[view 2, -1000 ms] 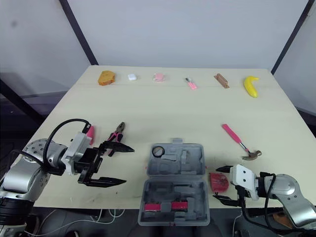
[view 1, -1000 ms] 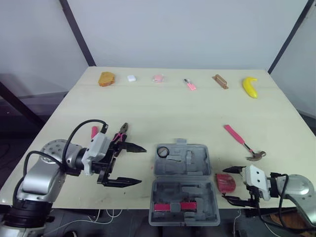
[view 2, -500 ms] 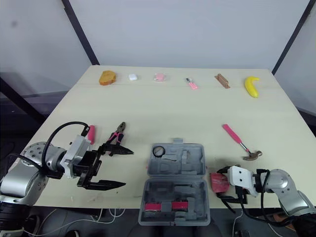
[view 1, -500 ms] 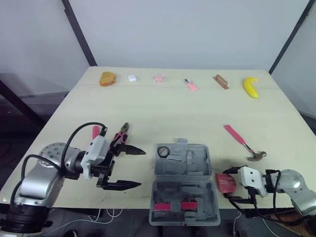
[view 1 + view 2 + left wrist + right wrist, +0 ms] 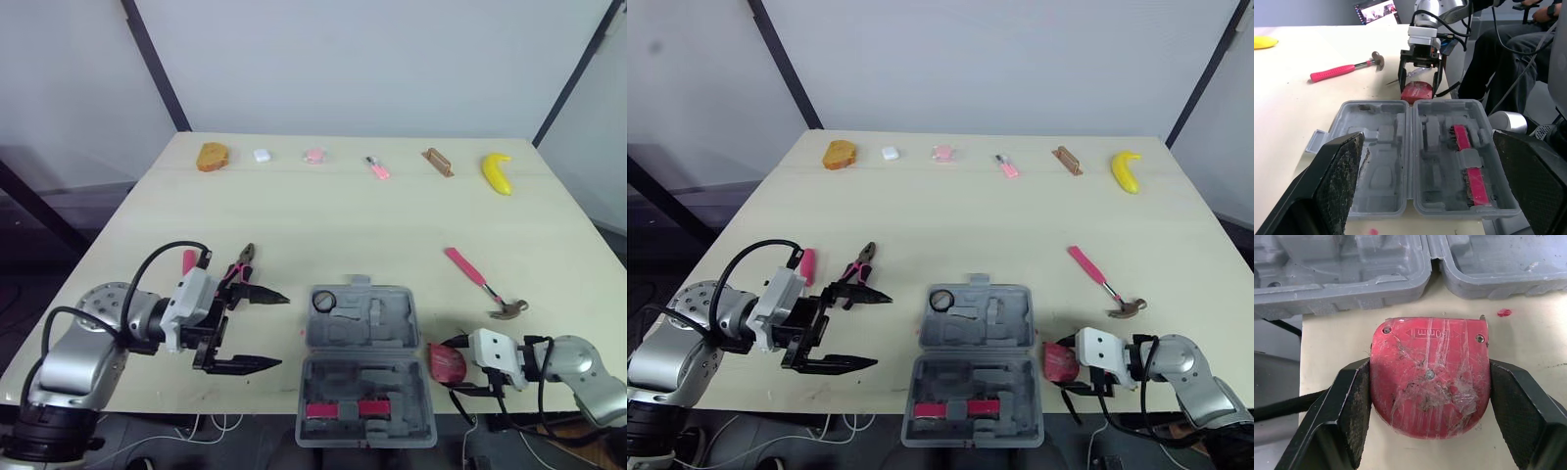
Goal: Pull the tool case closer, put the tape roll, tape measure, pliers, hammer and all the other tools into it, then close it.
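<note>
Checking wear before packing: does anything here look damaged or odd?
The red tape measure beside the open tool case looks worn: its face is scuffed and scratched. A small red fleck lies on the table next to it.

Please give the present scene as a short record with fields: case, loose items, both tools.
tool case: open, at the near edge of the table
tape roll: in the case, far left corner
tape measure: on the table, right of the case
right tool: shut on the tape measure
left tool: open, left of the case
outside the case: pliers, hammer
</note>
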You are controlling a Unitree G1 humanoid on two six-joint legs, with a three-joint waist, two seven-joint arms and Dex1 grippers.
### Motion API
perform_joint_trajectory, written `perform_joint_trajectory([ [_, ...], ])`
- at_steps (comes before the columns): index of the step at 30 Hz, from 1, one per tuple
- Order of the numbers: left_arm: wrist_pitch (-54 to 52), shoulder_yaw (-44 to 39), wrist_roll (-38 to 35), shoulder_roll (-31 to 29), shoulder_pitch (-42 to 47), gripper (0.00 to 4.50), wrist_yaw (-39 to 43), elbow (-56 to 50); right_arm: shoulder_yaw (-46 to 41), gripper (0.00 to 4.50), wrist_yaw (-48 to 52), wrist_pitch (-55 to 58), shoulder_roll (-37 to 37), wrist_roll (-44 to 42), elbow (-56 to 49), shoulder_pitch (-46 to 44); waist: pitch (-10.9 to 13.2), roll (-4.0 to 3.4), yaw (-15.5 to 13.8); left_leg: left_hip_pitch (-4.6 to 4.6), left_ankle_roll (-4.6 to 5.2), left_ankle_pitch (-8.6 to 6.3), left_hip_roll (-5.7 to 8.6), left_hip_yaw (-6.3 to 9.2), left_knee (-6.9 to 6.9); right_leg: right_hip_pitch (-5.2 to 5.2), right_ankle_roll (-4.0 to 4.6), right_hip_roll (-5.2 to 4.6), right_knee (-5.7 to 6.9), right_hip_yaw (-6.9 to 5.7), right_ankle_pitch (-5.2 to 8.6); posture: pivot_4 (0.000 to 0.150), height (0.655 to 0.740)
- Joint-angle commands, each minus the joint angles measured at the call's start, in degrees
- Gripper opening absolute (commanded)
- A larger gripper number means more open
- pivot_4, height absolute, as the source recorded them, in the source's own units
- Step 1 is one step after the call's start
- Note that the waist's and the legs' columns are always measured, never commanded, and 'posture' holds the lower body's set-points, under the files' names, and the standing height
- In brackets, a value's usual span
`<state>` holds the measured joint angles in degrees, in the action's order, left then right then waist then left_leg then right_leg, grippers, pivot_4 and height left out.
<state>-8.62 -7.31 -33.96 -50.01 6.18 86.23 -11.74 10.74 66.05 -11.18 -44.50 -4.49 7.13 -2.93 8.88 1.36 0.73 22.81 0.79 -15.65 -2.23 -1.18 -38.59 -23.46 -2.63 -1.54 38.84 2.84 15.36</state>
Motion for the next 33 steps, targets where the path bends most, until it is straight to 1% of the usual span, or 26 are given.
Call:
perform_joint_trajectory([
  [1, 0.3, -0.8, -0.8, 0.1, 0.4, 4.50, -0.2, -0.7, -2.6, 2.95, -0.6, 2.5, -1.8, -1.6, -4.6, 1.2, 0.0, 0.00, 0.0, 0.00, 0.00, 0.00, 0.00, 0.00, 0.00, 0.00, 0.00, 0.00, 0.00, 0.00, 0.00, 0.150, 0.7400],
  [5, 0.1, -1.0, -1.2, 0.5, 0.1, 4.50, -0.8, -0.9, -5.3, 2.95, -1.8, 11.5, -3.9, -4.0, -12.0, 2.4, 0.0, -0.02, -0.1, 0.00, 0.00, 0.00, 0.00, 0.02, -0.01, 0.00, 0.00, 0.00, 0.01, 0.01, 0.00, 0.150, 0.7400],
  [9, -0.4, -1.5, -1.7, 1.3, 0.0, 4.50, -1.9, -1.0, -6.5, 2.95, -1.1, 23.8, -7.6, -6.5, -20.9, 1.4, 0.0, -0.04, 0.0, 0.00, 0.00, 0.00, 0.00, 0.06, -0.02, -0.01, 0.00, 0.00, 0.03, 0.01, 0.00, 0.150, 0.7400],
  [12, -0.4, -1.4, -1.7, 1.9, 0.1, 4.50, -2.6, -1.2, -5.6, 2.95, -1.7, 28.9, -9.7, -4.8, -23.6, -1.0, 0.0, -0.03, 0.0, 0.00, 0.00, 0.00, -0.01, 0.07, -0.02, 0.00, 0.00, 0.00, 0.02, 0.01, 0.00, 0.150, 0.7400],
  [13, -0.4, -1.3, -1.6, 2.2, 0.1, 4.50, -2.9, -1.2, -5.0, 2.95, -1.8, 31.8, -10.2, -4.5, -24.5, -3.0, 0.0, -0.03, 0.0, 0.00, 0.00, 0.00, -0.01, 0.07, -0.03, 0.00, 0.00, 0.01, 0.01, -0.01, 0.00, 0.150, 0.7400],
  [16, -1.3, -1.4, -2.4, 3.6, -0.3, 4.50, -5.2, -2.8, 0.1, 2.95, -0.2, 42.1, -11.3, -2.2, -26.4, -13.2, 0.1, -0.13, 0.4, 0.00, 0.00, 0.00, 0.00, 0.01, -0.06, -0.02, -0.01, 0.00, 0.03, 0.08, -0.01, 0.150, 0.7400],
  [18, -1.6, -1.4, -1.7, 4.4, -0.6, 4.50, -7.3, -3.5, 3.4, 2.95, 0.8, 46.3, -10.9, -1.6, -27.2, -17.8, 0.1, -0.14, 0.4, -0.01, 0.00, 0.00, -0.01, 0.01, -0.07, -0.03, -0.01, 0.01, 0.03, 0.12, -0.01, 0.150, 0.7400],
  [21, -3.7, -1.3, -2.7, 5.0, -2.3, 4.50, -9.4, -5.7, 8.6, 2.95, 1.5, 50.3, -8.7, 0.0, -27.2, -24.5, 0.1, -0.14, 0.0, 0.04, 0.00, 0.00, -0.05, 0.16, -0.06, -0.02, 0.01, 0.04, 0.01, -0.08, 0.00, 0.150, 0.7400],
  [27, -2.9, -3.3, -3.2, 5.9, -4.7, 4.50, -10.7, -6.5, 18.8, 2.95, 1.4, 57.3, -3.6, 5.0, -24.0, -36.4, 0.1, -0.16, 0.0, 0.11, 0.00, 0.00, -0.01, 0.10, -0.07, -0.05, 0.00, -0.08, -0.02, -0.07, 0.00, 0.150, 0.7400],
  [30, -3.8, -4.9, -4.1, 5.8, -5.9, 4.50, -11.9, -6.9, 22.3, 2.95, 0.9, 60.7, -0.5, 6.7, -21.9, -40.9, 0.1, -0.16, 0.1, 0.10, 0.00, 0.00, 0.00, 0.13, -0.07, -0.05, 0.01, -0.09, 0.00, -0.11, 0.00, 0.150, 0.7400],
  [33, -3.7, -7.0, -3.8, 4.5, -8.1, 4.50, -11.6, -6.8, 26.1, 2.95, 2.3, 63.0, 0.9, 7.9, -20.9, -44.4, 0.1, -0.17, 0.1, 0.10, 0.00, 0.00, -0.01, 0.16, -0.06, -0.06, 0.02, -0.09, 0.00, -0.14, 0.00, 0.150, 0.7400],
])
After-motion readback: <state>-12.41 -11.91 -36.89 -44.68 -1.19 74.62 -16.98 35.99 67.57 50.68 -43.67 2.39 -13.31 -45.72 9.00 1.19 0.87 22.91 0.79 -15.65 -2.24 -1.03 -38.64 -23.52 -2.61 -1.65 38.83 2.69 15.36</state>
